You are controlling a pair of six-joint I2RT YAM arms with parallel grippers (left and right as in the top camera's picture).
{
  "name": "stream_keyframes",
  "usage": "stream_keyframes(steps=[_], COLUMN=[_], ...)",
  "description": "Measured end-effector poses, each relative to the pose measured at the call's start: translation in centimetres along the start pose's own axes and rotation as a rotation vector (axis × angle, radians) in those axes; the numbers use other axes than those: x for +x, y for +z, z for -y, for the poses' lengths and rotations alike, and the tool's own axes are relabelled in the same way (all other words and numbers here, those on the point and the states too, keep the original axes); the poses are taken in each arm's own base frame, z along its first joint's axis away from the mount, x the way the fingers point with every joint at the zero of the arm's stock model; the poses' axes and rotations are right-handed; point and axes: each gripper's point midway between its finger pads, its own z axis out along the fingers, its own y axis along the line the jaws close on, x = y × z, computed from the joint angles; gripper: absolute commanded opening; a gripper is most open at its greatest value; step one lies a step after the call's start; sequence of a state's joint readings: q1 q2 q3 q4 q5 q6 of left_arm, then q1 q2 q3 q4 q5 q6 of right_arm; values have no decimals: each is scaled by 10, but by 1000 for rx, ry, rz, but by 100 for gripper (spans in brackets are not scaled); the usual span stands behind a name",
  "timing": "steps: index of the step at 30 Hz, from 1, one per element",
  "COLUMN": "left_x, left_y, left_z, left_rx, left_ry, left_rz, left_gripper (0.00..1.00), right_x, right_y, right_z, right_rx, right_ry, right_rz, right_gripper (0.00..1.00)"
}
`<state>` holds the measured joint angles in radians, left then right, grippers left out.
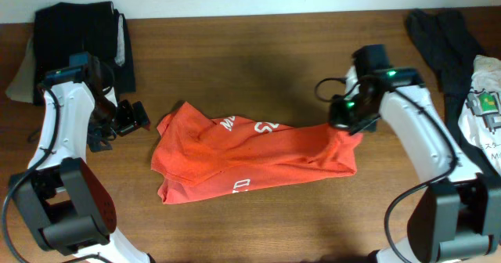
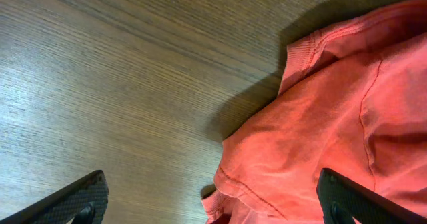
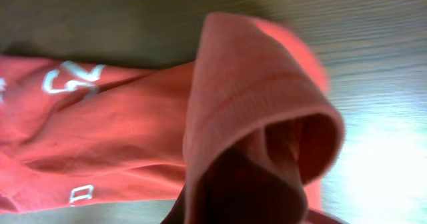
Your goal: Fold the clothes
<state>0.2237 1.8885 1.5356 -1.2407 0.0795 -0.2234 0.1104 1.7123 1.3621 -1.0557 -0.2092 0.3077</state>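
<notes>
T-shirt [image 1: 250,153]: crumpled on table [image 1: 258,232], long axis left-right | right gripper [image 1: 344,118]: clamped on its right end | left gripper [image 1: 131,119]: spread wide, empty, just beside left end, cloth ahead of jaws | next: probably lay right end over leftward

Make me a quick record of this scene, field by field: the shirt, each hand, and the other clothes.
T-shirt: red-orange, crumpled, partly folded, on table
left hand: open, at T-shirt's left edge
right hand: shut on raised fold at T-shirt's right edge
dark stack: folded clothes, far left corner
loose: dark garment, white garment, far right
</notes>
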Motion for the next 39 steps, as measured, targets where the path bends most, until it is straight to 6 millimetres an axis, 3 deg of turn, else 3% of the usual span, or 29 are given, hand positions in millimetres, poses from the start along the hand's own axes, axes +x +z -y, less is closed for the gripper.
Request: stream_keyframes(steps=[10, 12, 15, 17, 21, 24, 26, 32, 35, 39], left_x=[0, 0, 0, 0, 0, 0, 0, 0, 0, 0], left_y=[0, 0, 0, 0, 0, 0, 0, 0, 0, 0], left_z=[0, 0, 0, 0, 0, 0, 0, 0, 0, 0], left_rx=[0, 0, 0, 0, 0, 0, 0, 0, 0, 0], left_ry=[0, 0, 0, 0, 0, 0, 0, 0, 0, 0], left_rz=[-1, 0, 0, 0, 0, 0, 0, 0, 0, 0], left_gripper=[100, 100, 99, 99, 100, 99, 99, 100, 99, 100], right_x=[36, 39, 45, 48, 54, 57, 50, 13, 18, 28], right_y=[39, 42, 46, 49, 51, 47, 40, 17, 24, 53], right_z=[-64, -72, -79, -82, -86, -75, -57, 23, 40, 38], right_rx=[-48, -58, -62, -63, -59, -34, -3, 48, 36, -45], right_ry=[-116, -130, -139, -149, -165, -136, -96, 20, 4, -46], right_rz=[-59, -59, -73, -84, -99, -128, -133, -90, -108, -109], right_gripper=[9, 23, 71, 79, 81, 87, 93, 100, 99, 98])
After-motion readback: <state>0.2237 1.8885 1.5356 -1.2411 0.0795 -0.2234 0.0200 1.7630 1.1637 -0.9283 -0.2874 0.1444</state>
